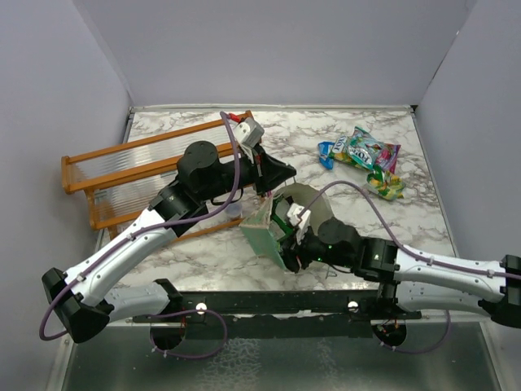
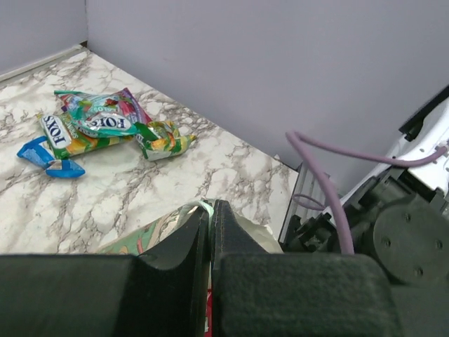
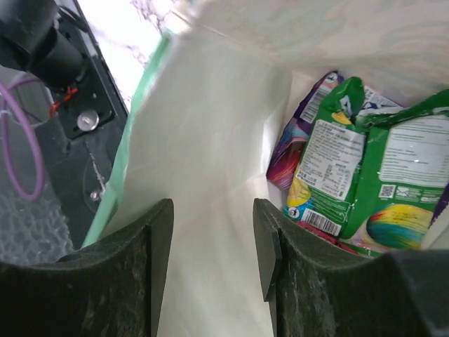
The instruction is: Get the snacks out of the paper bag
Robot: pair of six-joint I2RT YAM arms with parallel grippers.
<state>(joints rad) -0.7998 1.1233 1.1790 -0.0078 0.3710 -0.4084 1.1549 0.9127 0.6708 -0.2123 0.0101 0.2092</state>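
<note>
Left gripper [image 2: 211,214]: the two black fingers are squeezed almost together. They pinch the thin top edge of the paper bag [image 1: 264,232] and hold it up.
Right gripper [image 3: 210,217]: the fingers are about half open, with nothing held between them. They are inside the bag, close to its cream-white wall (I cannot tell if they touch it).
Bag, where: on the marble table [image 1: 203,252], in the middle, between the two arms and just right of the orange rack [image 1: 122,163].
Bag, which way: it is standing up, not tipped over. Its mouth faces up and its bottom faces down, so its long side runs up and down.
Snacks in the bag: down at the bottom lie a green packet [image 3: 335,165] and a second green packet [image 3: 407,182] side by side, touching. A purple packet [image 3: 298,144] peeks out from under them.
Snacks on the table: a little pile of snacks [image 1: 368,155] sits at the far right, well apart from the bag. A blue packet [image 2: 48,158] lies at the pile's left end.
</note>
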